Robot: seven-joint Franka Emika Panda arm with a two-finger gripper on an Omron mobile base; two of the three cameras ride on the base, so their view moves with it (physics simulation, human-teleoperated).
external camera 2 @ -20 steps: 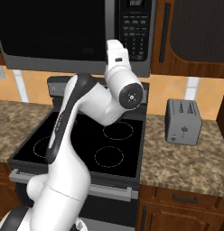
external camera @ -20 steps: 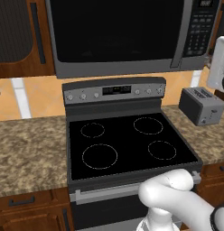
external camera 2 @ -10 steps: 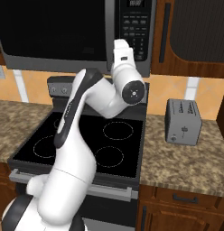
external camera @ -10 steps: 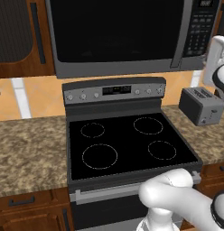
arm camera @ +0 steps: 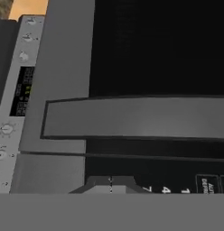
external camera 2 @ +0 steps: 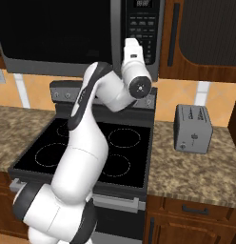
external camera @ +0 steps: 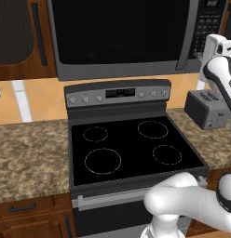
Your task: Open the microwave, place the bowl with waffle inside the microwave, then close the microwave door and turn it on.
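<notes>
The fingers (arm camera: 110,184) are pressed together with nothing between them, right up against the microwave (external camera: 131,37) at its keypad panel (external camera 2: 142,28), which lies just past their tips. The microwave door (external camera: 119,32) is shut; its handle bar (arm camera: 136,118) runs just beyond the fingers, roughly level with them. Below them lie the stove (external camera: 131,148) and the toaster (external camera 2: 192,128) on the counter (external camera 2: 196,167). The keypad digits are cut off and hard to read.
</notes>
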